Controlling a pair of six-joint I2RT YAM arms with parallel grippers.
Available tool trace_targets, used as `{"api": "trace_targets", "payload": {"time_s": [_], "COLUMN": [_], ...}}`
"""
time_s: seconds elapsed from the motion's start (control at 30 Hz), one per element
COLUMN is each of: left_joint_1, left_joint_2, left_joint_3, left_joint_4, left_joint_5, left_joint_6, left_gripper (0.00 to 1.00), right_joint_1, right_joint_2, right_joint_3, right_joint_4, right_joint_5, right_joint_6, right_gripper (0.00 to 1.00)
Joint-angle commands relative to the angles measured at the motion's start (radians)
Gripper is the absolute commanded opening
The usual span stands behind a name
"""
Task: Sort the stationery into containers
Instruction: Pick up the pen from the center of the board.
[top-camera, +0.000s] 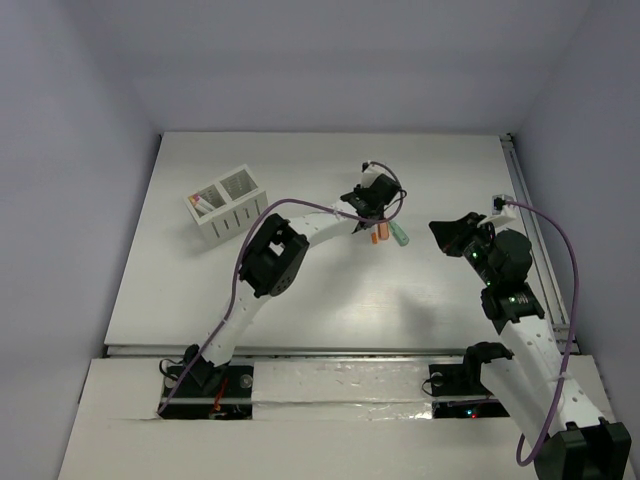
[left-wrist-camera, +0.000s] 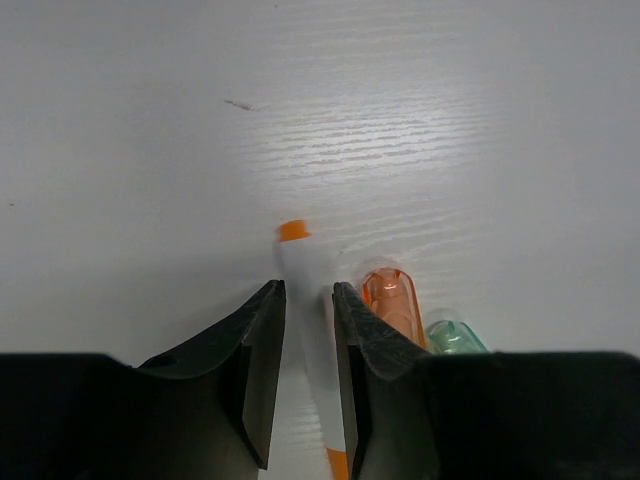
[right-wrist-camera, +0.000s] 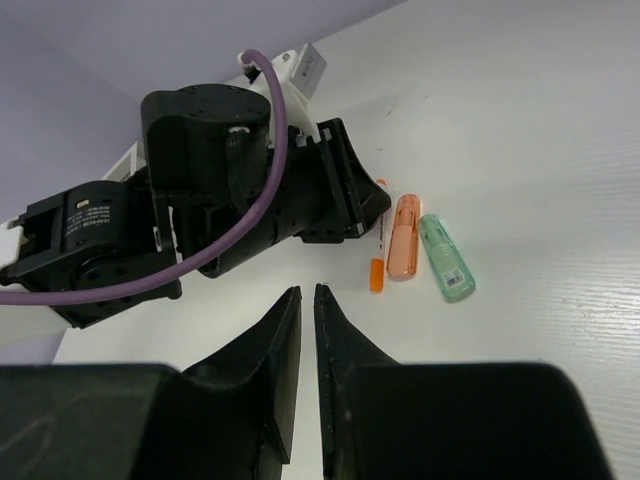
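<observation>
1. From above: the left gripper (top-camera: 368, 213) is down at mid-table, right over the loose items. An orange marker (top-camera: 381, 237) and a mint marker (top-camera: 400, 236) lie side by side. The white box (top-camera: 235, 216) sits well off to the left, and the right gripper (top-camera: 440, 228) hangs to the markers' right.
2. Left wrist: the jaws straddle a white pen (left-wrist-camera: 300, 262) with orange ends, flat on the table (left-wrist-camera: 150, 150). They sit close on both sides (pinching or only bracketing, I cannot tell). The orange marker is just beside one finger.
3. Right wrist: its own jaws are all but touching, with nothing between them. Pen and both markers lie in a row.
</observation>
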Motion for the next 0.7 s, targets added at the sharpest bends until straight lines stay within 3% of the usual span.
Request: {"api": "trace_targets", "payload": {"time_s": [0.0, 0.33, 0.5, 0.67], "left_joint_1": [-0.003, 0.024, 0.046, 0.046], "left_joint_2": [0.003, 0.024, 0.053, 0.061], "left_joint_3": [0.035, 0.035, 0.055, 0.055], "left_joint_4": [-0.039, -0.056, -0.097, -0.101], "left_joint_5": [-0.033, -0.024, -0.001, -0.011], "left_joint_6": [0.034, 0.037, 0.045, 0.059], "left_gripper": [0.23, 0.18, 0.23, 0.19], "right_joint_1": [-0.002, -0.002, -0.002, -0.002], "right_joint_2": [-0.002, -0.003, -0.003, -0.008], "right_joint_3": [0.041, 0.039, 0.042, 0.042], "right_joint_4": [0.05, 0.05, 0.05, 0.049], "right_joint_5": [-0.026, -0.026, -0.027, -0.024], "right_joint_6": [-0.009, -0.009, -0.009, -0.009], "right_gripper": [0.16, 0.17, 0.17, 0.17]}}
